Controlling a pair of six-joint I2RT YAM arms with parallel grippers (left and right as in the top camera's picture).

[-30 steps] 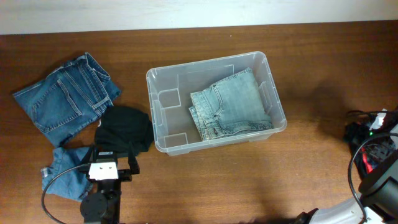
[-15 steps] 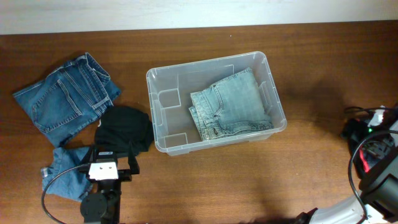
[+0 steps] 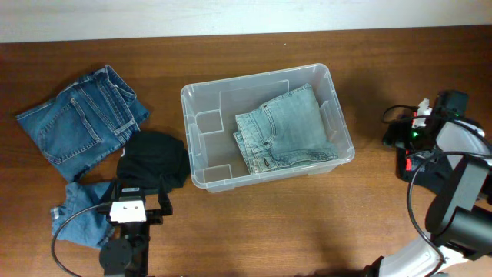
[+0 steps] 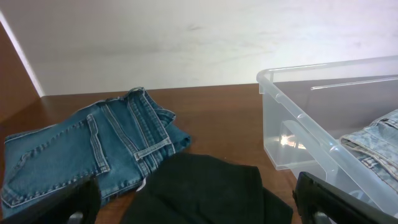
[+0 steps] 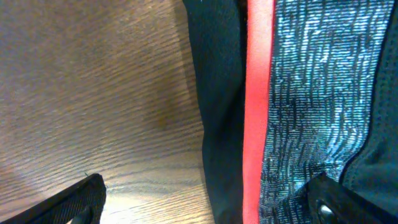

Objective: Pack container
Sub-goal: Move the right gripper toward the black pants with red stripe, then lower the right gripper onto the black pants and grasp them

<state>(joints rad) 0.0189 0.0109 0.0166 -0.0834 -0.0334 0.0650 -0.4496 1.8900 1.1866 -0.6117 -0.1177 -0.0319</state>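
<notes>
Light jeans point(image 3: 286, 129) in container point(image 3: 257, 77). Left gripper point(image 4: 196, 200) apart; black garment point(image 4: 205, 183) just ahead, blue jeans point(image 4: 93, 149) beyond, both unpacked. Right gripper point(image 5: 205, 199) apart.

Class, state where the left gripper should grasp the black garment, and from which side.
Pinch the black garment at its middle, probably from straight above. It lies loosely folded just ahead of the open left gripper, so the folded layers give most to grip.

The right arm point(image 3: 442, 138) has swung up from the lower right corner of the table point(image 3: 307, 223) and reached inward, nearer the container point(image 3: 187, 96).
</notes>
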